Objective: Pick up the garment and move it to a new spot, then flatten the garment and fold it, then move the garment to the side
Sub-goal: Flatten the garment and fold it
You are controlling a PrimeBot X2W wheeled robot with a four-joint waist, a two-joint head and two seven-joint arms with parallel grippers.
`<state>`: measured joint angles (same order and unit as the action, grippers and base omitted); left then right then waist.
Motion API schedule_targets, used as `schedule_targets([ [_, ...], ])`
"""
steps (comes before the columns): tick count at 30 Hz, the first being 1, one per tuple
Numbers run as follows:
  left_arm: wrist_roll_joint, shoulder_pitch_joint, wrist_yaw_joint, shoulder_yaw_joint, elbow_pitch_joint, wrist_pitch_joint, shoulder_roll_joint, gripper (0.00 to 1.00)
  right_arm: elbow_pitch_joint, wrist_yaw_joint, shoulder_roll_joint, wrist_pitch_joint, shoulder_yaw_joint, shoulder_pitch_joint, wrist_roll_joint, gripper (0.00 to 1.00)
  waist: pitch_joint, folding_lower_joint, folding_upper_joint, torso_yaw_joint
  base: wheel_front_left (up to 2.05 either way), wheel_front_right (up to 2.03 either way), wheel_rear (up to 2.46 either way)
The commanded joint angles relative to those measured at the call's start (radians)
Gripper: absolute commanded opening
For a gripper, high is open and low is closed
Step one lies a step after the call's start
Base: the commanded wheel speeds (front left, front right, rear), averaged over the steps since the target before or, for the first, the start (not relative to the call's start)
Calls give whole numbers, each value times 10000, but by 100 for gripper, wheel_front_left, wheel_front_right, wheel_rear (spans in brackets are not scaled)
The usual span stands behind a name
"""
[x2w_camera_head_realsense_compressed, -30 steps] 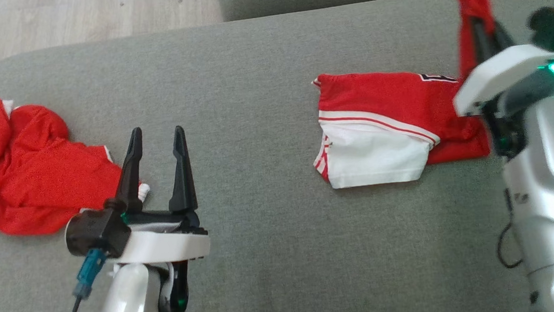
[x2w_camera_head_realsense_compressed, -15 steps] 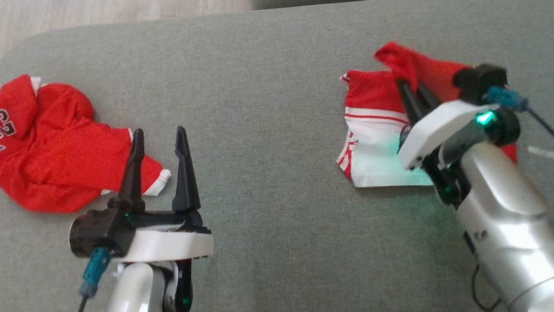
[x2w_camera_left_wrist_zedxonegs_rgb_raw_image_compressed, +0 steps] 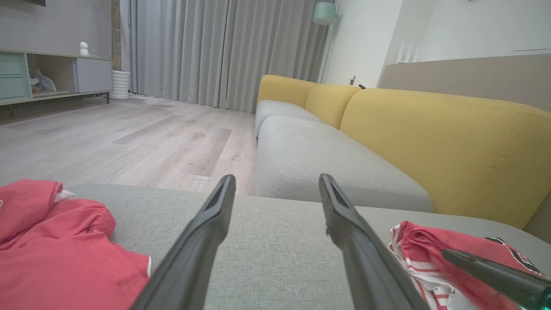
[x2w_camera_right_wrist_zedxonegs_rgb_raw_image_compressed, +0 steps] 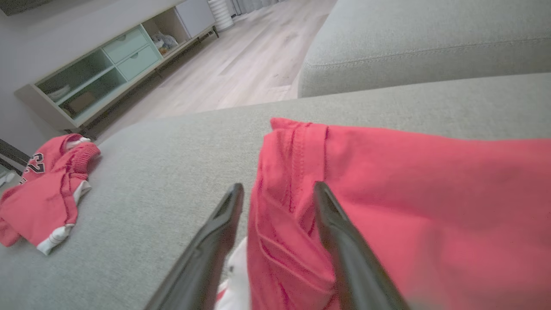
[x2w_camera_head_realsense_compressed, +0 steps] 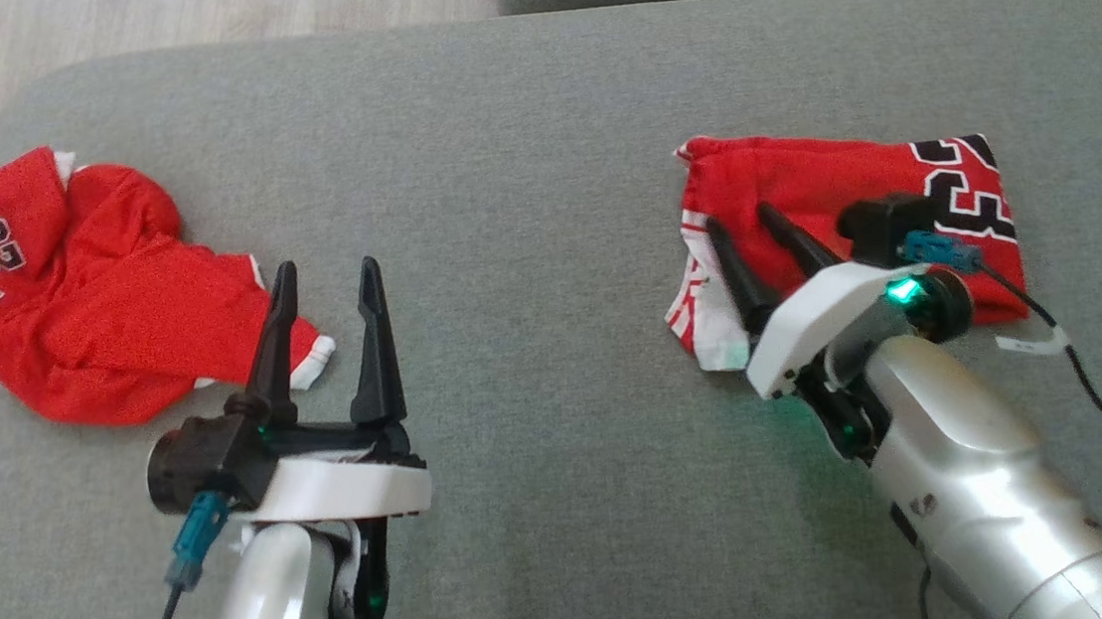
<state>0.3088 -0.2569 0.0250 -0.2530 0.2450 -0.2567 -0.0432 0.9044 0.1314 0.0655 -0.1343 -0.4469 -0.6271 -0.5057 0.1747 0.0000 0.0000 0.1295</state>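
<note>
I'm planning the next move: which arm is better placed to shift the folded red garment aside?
Right, probably. The right gripper is open directly over the folded garment, fingers at its left edge. The left gripper, also open, stands well apart from it, next to the crumpled jersey.

Grey sofa (x2w_camera_head_realsense_compressed: pixel 517 153), folded garment (x2w_camera_head_realsense_compressed: pixel 829 185), crumpled jersey (x2w_camera_head_realsense_compressed: pixel 113 318)

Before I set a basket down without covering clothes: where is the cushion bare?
The widest bare stretch of cushion lies between the crumpled jersey and the folded garment, past the left end effector. Crowded: the right side, where the right end effector overlies that garment.
</note>
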Motion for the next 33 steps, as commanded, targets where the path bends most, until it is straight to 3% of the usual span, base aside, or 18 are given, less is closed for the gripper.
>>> schedule_targets([
  [1, 12, -329, -46, 302, -305, -51, -70, 100, -373, -7, -152, -178, -284, -458, -158, 100, -19, 0, 0, -62, 0, 0, 0],
  [7, -20, -333, -99, 446, -570, -51, -70, 100, -669, -7, -152, -816, -399, -1066, -199, 100, -141, 0, 0, -350, 0, 0, 0],
  [13, -78, -294, -82, 556, -711, -51, -70, 100, -1014, -7, 102, -1244, 1247, -1041, 1596, 100, -285, 0, 0, -697, 0, 0, 0],
  [21, -116, -145, -60, 594, -697, -51, -70, 100, -3787, -7, 784, -1271, 3303, 1322, 3327, 100, -424, 0, 0, -1018, 0, 0, 0],
  [26, -160, 40, -52, 717, -621, -51, -70, 100, -5172, -7, 522, -1273, 3881, 2925, 4004, 100, -486, 0, 0, -1212, 0, 0, 0],
  [33, -249, 378, -33, 866, -447, -51, -70, 100, -5835, -7, 65, -1273, 4054, 4099, 4273, 100, -541, 0, 0, -1424, 0, 0, 0],
])
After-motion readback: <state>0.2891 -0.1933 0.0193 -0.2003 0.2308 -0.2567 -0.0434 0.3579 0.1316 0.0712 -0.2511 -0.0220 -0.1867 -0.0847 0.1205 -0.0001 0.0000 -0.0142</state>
